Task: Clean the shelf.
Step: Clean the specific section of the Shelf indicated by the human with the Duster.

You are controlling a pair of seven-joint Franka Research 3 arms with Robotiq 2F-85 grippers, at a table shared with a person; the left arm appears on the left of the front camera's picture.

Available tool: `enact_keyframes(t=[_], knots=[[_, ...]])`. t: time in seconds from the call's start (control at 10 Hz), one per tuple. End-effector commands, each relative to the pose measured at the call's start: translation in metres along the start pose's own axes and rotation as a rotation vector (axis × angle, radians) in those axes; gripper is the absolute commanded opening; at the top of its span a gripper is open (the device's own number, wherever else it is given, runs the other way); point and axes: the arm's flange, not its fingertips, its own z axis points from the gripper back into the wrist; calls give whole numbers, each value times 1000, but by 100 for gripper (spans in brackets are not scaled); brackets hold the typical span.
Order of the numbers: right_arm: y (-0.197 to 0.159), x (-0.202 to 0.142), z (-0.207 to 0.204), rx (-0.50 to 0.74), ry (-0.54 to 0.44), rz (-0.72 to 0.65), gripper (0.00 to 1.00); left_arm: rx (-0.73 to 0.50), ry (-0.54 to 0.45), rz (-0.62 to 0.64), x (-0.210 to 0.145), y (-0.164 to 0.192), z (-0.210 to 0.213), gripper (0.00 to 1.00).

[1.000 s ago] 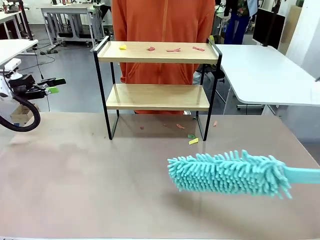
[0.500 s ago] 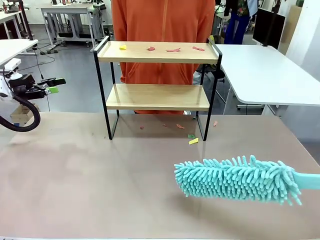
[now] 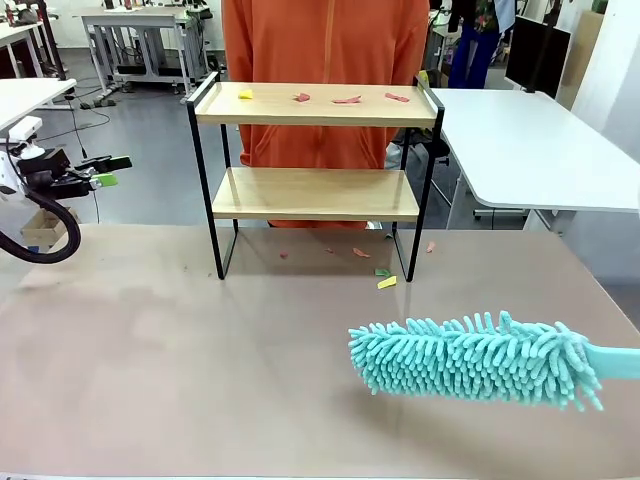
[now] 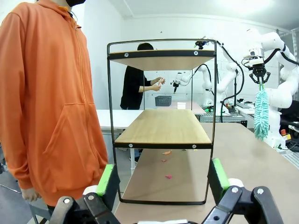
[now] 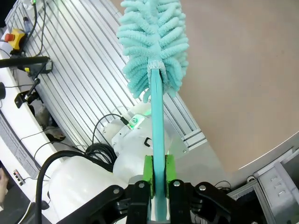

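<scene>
The shelf [image 3: 315, 192] stands at the far middle of the table, and its top board carries a yellow bit [image 3: 245, 95] and several red scraps [image 3: 347, 99]. A turquoise fluffy duster [image 3: 470, 358] hovers low over the table at the near right, its handle running off the right edge. My right gripper [image 5: 158, 175] is shut on the duster handle [image 5: 157, 121]. My left gripper [image 3: 112, 172] hangs open off the table's left side. In the left wrist view it [image 4: 162, 179] faces the shelf [image 4: 163, 130] end-on with nothing between its pads.
A person in an orange hoodie [image 3: 325, 50] stands right behind the shelf. Yellow, green and red scraps [image 3: 387, 283] lie on the table by the shelf's right legs. A white table [image 3: 530, 150] stands at the right.
The duster has shifted slightly right, then stayed still. The left arm has not moved.
</scene>
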Motion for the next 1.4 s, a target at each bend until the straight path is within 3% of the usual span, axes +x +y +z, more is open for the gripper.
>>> enact_keyframes(t=[0.0,1.3], knots=[[-1,4,1,-2,-20,13,13,-8,5,-11,3,-1,0,100],[-1,4,1,-2,-20,13,13,-8,5,-11,3,-1,0,100]])
